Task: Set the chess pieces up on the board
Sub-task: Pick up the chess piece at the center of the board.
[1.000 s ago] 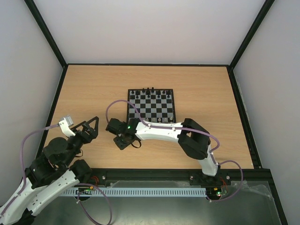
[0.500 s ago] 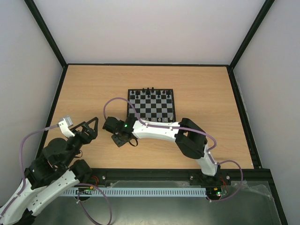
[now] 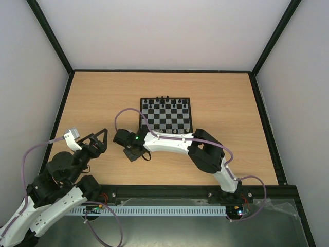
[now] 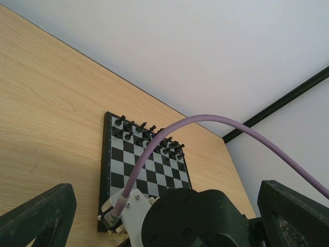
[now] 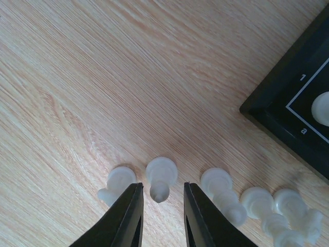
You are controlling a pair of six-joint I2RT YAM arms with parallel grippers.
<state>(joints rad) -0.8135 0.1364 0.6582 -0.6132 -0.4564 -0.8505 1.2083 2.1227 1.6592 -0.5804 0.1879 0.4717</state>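
The board lies mid-table, with its near-left corner in the right wrist view. Several whitish chess pieces lie on the wood beside that corner. My right gripper points down at them, open, its narrow jaws on either side of one upright piece without touching it. Another piece lies just outside the left finger, and more trail off to the right. One white piece stands on the board's corner square. My left gripper hangs wide open and empty over the near-left of the table.
Black pieces fill the board's far rows, and a few white ones stand on its near row. The right arm stretches across the table in front of the board. Black frame rails border the table.
The right arm has shifted a little to the left, carrying its gripper over the loose white pieces. The left arm has stayed still.
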